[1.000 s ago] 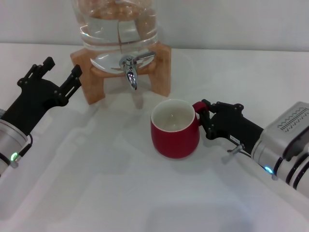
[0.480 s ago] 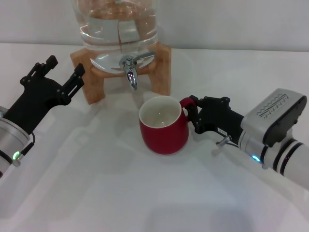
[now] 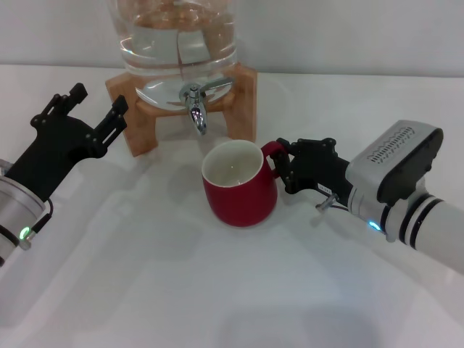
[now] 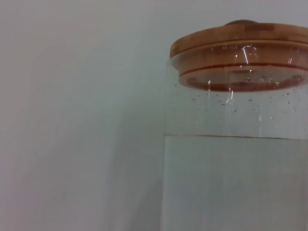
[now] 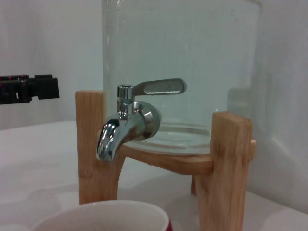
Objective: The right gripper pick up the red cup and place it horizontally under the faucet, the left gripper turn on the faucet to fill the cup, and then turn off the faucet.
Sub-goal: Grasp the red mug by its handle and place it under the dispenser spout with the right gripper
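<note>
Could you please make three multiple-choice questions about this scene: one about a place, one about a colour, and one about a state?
1. Where is the red cup?
A. under the wooden stand
B. on the table in front of the faucet
C. on the jar lid

2. What colour is the cup inside?
A. cream-white
B. black
C. blue

3. What is the state of the right hand?
A. open, far from the cup
B. shut on the cup's handle
C. holding the faucet lever

Answers:
1 B: it leans to the left just before the faucet, not yet below the spout.
2 A: the head view shows a pale interior.
3 B: its fingers clamp the handle; the left hand waits open beside the wooden stand.
</note>
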{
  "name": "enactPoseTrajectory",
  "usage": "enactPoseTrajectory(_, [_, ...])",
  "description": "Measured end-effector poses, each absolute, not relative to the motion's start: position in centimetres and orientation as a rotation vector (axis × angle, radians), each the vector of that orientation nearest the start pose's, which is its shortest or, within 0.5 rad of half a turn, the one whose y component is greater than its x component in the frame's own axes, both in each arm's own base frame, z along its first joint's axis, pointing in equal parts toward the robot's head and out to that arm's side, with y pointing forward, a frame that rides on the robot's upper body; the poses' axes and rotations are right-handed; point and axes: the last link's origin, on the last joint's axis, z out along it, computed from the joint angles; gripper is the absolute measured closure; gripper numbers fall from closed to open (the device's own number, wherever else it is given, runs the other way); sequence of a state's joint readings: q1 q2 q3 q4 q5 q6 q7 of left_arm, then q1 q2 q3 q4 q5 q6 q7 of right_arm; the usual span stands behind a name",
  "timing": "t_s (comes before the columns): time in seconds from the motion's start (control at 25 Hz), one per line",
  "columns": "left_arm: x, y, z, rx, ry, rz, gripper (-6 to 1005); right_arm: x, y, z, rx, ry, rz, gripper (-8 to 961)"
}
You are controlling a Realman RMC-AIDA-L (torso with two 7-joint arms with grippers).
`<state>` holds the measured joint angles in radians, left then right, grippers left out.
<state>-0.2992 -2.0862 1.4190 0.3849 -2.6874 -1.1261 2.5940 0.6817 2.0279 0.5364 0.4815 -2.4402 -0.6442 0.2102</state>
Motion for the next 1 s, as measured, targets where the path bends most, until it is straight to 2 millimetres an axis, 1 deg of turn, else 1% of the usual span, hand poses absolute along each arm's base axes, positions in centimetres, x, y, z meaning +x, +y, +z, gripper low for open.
enactPoseTrajectory(0.48, [-30.9, 32.4, -0.7, -1.849, -0.514, -0.859, 243, 19.3, 38.0, -12.5, -2.326, 0.397, 0.543, 827])
enactPoseTrajectory(1.0, [-30.9, 32.3, -0.6, -1.838, -0.513, -0.873, 242, 17.4, 38.6, -13.1, -2.357, 0.369, 0.539, 823])
